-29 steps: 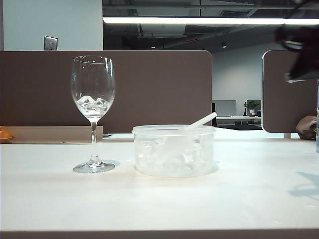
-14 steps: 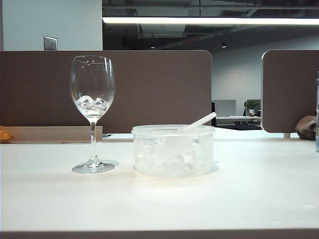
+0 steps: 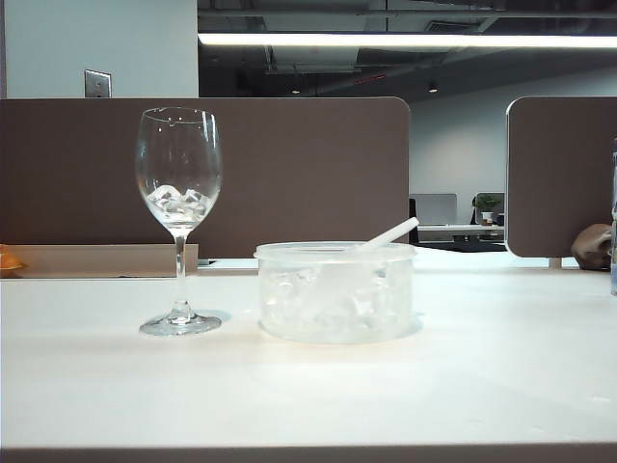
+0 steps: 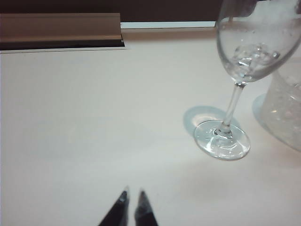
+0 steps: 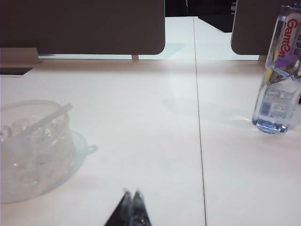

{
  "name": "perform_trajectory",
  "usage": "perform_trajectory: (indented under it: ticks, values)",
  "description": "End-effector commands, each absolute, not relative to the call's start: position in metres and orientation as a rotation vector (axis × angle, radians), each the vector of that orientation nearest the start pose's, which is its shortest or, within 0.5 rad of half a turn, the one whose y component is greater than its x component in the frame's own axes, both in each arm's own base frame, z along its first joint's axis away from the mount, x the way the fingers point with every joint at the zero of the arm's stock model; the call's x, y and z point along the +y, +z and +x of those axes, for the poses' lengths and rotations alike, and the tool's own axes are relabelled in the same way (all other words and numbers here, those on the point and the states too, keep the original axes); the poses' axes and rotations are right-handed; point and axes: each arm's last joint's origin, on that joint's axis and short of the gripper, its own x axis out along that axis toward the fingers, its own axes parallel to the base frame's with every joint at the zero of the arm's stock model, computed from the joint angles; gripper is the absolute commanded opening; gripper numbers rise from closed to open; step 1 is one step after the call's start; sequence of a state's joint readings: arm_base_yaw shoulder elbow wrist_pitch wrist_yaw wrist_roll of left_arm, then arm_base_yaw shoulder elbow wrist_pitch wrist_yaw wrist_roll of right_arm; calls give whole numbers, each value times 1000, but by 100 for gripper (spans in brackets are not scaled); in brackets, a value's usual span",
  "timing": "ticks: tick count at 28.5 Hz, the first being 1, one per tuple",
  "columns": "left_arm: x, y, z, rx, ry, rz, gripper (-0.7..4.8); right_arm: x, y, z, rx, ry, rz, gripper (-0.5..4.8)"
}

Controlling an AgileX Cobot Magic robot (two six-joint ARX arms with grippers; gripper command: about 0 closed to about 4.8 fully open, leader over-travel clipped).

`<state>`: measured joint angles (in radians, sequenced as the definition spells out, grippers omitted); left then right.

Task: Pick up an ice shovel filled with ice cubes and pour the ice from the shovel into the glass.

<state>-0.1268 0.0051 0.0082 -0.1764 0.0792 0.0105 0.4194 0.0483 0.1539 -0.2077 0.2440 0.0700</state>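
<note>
The glass [image 3: 178, 193] stands upright on the left of the white table with a few ice cubes [image 3: 178, 201] in its bowl. To its right, the ice shovel [image 3: 390, 232] rests in a round clear tub [image 3: 289, 328] of ice, handle sticking out over the rim. No gripper shows in the exterior view. In the left wrist view my left gripper [image 4: 132, 194] hovers over bare table short of the glass [image 4: 235, 99], tips close together and empty. My right gripper [image 5: 131, 194] is shut and empty, well away from the tub [image 5: 33, 150] and the shovel's handle [image 5: 47, 120].
A water bottle [image 5: 280, 75] with a colourful label stands on the right side of the table. Brown partition panels [image 3: 289, 174] close off the back edge. A seam [image 5: 200, 141] runs across the tabletop between tub and bottle.
The dark blur of my right arm at the upper right of the exterior view has left the picture, along with its shadow on the table. Glass, tub and shovel have not moved.
</note>
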Motion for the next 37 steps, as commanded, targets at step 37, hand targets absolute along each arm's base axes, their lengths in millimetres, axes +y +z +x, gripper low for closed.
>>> perform_trajectory:
  ticks: [37]
  values:
    - [-14,149,95,174,-209,18,29,4,144,97,213,50,99,-4]
